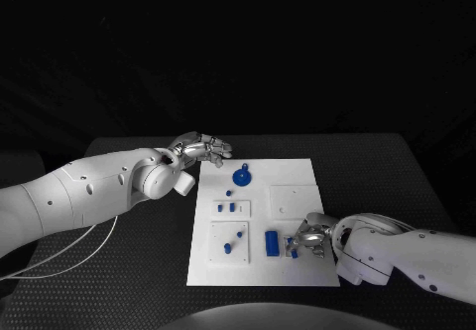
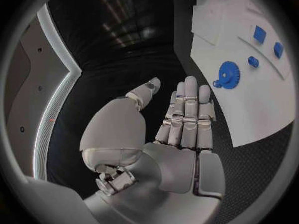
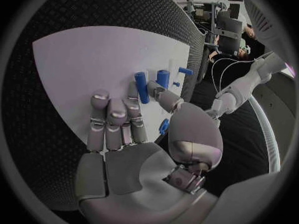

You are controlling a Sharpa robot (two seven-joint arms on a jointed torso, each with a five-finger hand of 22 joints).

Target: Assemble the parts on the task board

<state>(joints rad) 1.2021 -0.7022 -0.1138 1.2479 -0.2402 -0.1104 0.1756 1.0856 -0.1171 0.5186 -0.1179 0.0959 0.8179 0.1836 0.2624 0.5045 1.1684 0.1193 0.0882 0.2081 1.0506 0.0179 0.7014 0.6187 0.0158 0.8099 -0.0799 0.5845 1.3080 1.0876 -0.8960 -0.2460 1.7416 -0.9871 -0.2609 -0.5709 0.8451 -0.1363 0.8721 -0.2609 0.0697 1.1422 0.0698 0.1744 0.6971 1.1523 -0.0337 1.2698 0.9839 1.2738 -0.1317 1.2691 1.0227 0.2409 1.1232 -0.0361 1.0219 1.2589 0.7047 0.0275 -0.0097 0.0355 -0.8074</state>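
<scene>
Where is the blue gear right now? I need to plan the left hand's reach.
In the head view the blue gear lies on the task board's far end, just right of the left hand, untouched.

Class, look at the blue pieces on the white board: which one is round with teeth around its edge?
The blue gear, at the board's far end nearest the left hand. The other blue pieces are small blocks and pegs without teeth.

This looks like a robot lab. A black bench stands in a dark room with a white task board on it. In the right wrist view, metal stands with gear and hanging cables fill the bright room behind the bench.
</scene>
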